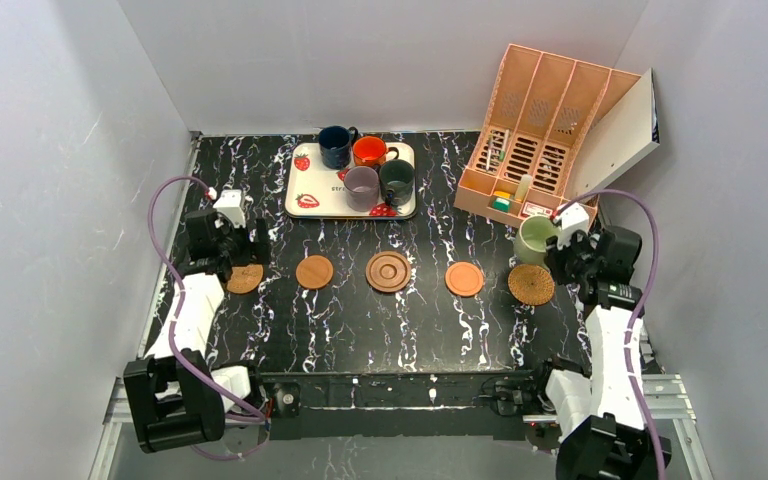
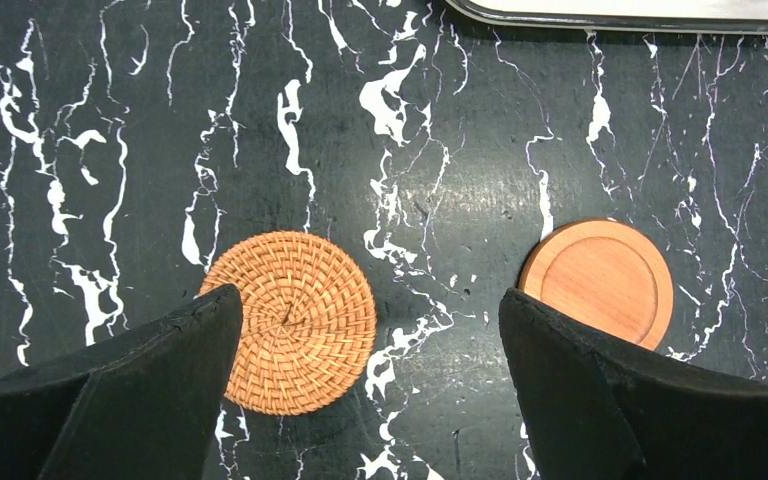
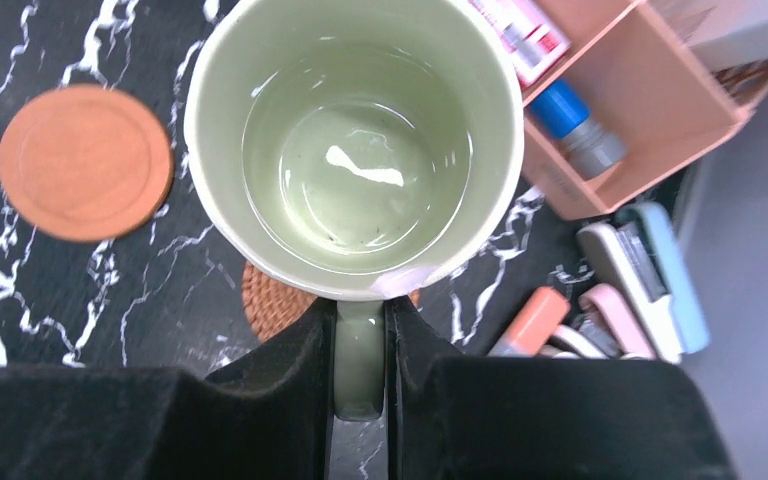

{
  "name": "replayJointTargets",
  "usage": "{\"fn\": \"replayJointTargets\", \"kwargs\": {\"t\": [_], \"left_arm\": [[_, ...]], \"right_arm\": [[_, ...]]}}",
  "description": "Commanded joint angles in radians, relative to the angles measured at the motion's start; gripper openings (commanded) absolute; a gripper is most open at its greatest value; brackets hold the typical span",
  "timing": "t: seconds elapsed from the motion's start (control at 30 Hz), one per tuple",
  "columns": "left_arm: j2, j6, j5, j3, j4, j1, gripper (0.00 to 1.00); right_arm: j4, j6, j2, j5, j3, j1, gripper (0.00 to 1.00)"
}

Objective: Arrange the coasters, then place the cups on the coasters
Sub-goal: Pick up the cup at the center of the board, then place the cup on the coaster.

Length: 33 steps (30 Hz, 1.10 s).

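Five coasters lie in a row: wicker (image 1: 244,279), plain wooden, dark ringed (image 1: 388,271), terracotta (image 1: 464,279), wicker (image 1: 531,285). My right gripper (image 1: 558,250) (image 3: 360,320) is shut on the handle of the pale green cup (image 1: 535,240) (image 3: 360,150). The cup is upright, and it is just beyond the right wicker coaster (image 3: 275,300). Navy (image 1: 336,146), orange-red (image 1: 369,151), mauve (image 1: 361,187) and grey-green (image 1: 397,181) cups stand on the tray (image 1: 305,190). My left gripper (image 1: 238,262) (image 2: 370,300) hangs open over the left wicker coaster (image 2: 295,320), holding nothing.
A peach desk organizer (image 1: 550,130) (image 3: 640,110) stands at the back right with a white board (image 1: 620,130) leaning on it. Loose stationery (image 3: 600,310) lies right of the green cup. Grey walls close in both sides. The tray edge (image 2: 620,15) is beyond the left gripper.
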Motion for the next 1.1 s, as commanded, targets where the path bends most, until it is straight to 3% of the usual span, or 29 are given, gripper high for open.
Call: {"fn": "replayJointTargets", "kwargs": {"t": [0.0, 0.27, 0.53, 1.07], "left_arm": [[-0.054, 0.015, 0.019, -0.022, 0.015, 0.020, 0.98], [-0.138, 0.017, 0.024, -0.055, 0.037, 0.029, 0.98], [-0.128, 0.020, 0.027, -0.058, 0.041, 0.032, 0.98], [-0.119, 0.023, 0.022, -0.065, 0.052, 0.032, 0.98]], "right_arm": [[0.133, -0.084, -0.051, -0.216, -0.050, -0.071, 0.01], [0.154, -0.109, -0.023, -0.452, -0.102, -0.261, 0.01], [0.042, -0.209, -0.047, -0.463, -0.104, -0.362, 0.01], [-0.022, -0.316, 0.000, -0.458, -0.144, -0.402, 0.01]]}}
